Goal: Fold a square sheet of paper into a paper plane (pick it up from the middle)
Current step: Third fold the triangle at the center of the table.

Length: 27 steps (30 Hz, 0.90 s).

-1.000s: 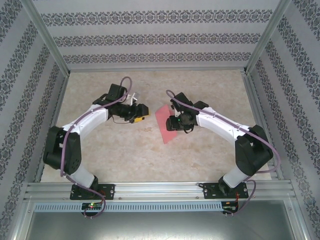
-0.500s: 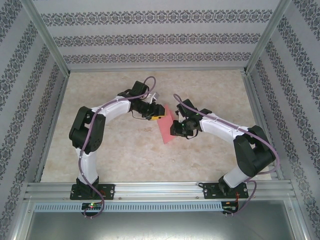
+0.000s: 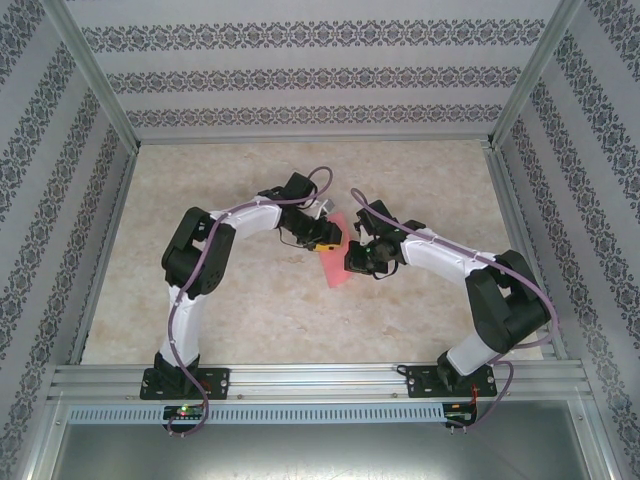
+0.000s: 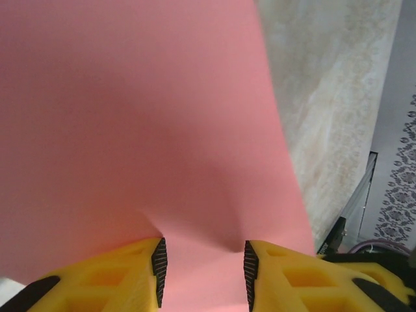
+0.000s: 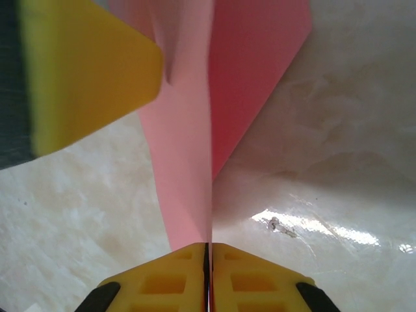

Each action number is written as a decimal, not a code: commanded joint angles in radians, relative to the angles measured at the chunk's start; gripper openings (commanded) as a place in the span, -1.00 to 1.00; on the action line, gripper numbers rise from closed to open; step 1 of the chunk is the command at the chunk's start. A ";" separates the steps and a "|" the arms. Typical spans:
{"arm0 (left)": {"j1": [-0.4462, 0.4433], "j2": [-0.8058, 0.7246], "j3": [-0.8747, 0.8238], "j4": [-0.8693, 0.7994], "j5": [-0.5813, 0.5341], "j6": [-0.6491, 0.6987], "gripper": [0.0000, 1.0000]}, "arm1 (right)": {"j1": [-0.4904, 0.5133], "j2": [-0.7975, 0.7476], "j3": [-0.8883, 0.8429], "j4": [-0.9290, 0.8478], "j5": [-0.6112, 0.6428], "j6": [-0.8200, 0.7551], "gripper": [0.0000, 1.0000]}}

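In tight right claw [image 5: 209, 249], square sheet of paper [image 5: 186, 174] (left claw [image 4: 203, 263] ajar)

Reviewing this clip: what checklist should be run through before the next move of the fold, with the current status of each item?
1. Right end effector shut on the thin pink-red square sheet of paper: ok, edge pinched.
2. Left end effector closed on the sheet: not ok, jaws apart, paper puckered between them.
3. Sheet fully off the beige marbled table: cannot tell.
4. Sheet free of tears: ok where visible.
5. End effectors clear of each other: ok, gap seen from the right wrist.
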 commanded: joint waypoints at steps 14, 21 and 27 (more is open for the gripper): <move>-0.004 0.081 0.064 -0.068 -0.055 0.055 -0.24 | -0.034 -0.050 -0.041 0.049 -0.076 0.036 -0.61; -0.004 0.085 0.067 -0.073 -0.056 0.058 -0.24 | -0.037 -0.001 -0.033 0.116 -0.123 0.059 -0.82; -0.005 0.080 0.065 -0.076 -0.049 0.062 -0.24 | -0.049 0.044 -0.033 0.167 -0.133 0.079 -0.86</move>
